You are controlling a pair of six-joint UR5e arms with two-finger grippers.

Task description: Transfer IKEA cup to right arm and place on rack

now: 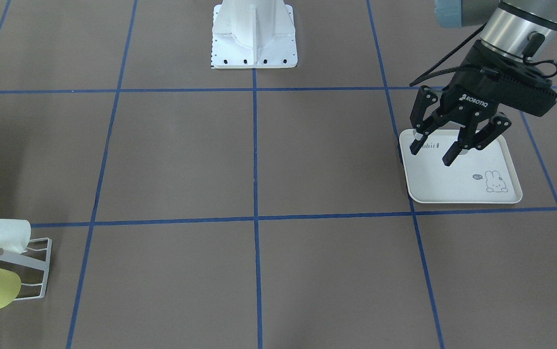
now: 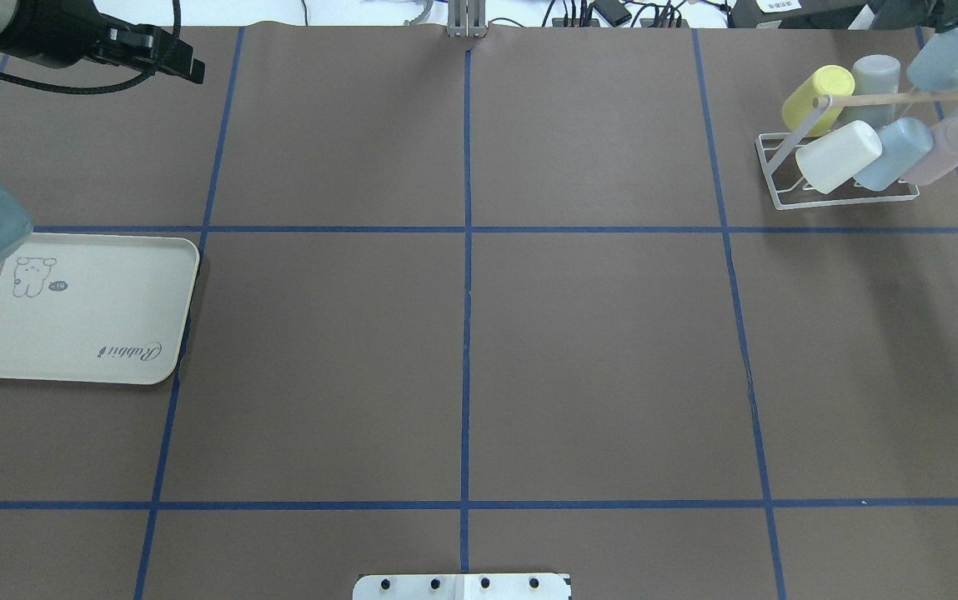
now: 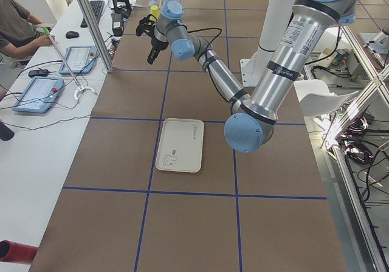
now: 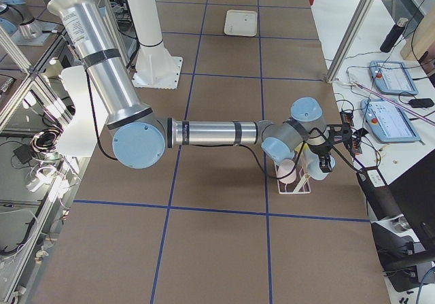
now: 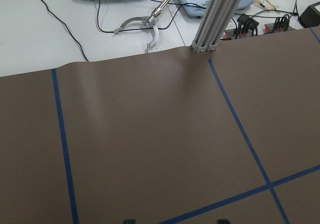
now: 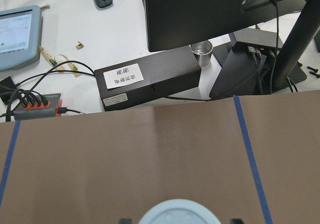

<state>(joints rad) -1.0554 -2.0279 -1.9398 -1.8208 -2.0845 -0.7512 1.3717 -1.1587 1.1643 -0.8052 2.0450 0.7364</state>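
The white wire rack [image 2: 770, 173], with a pale wooden rod [image 2: 904, 97] across its top, holds the cups. There are six, all smooth and round-sided with flat bottoms, tipped on a slant. A yellow cup [image 2: 818, 100] and a pale grey cup [image 2: 875, 79] sit in the back row. A white cup [image 2: 839, 156], a blue cup [image 2: 893, 152] and a pink cup [image 2: 943, 150] sit in the front row. The sixth, a pale blue cup [image 2: 950, 57], is at the rack's back corner, past the grey one, above the rod.

The right gripper [image 6: 179, 221] is at that corner. In its wrist view the pale blue cup's round bottom shows between the two fingertips, which are closed on it. The right arm [image 4: 204, 132] stretches out level along the table to reach the rack.

Well apart from the rack, at the table's other end, lies one cream rectangular tray [image 2: 87, 317] with rounded corners, a raised rim and a small rabbit drawing; nothing lies in it. The left gripper [image 1: 431, 156] hangs high above bare table beside the tray, black fingers spread wide, holding nothing. The left arm [image 3: 273, 77] has a shiny metal wrist.

The table [image 2: 595, 358] is covered in matte brown, crossed by blue tape lines.
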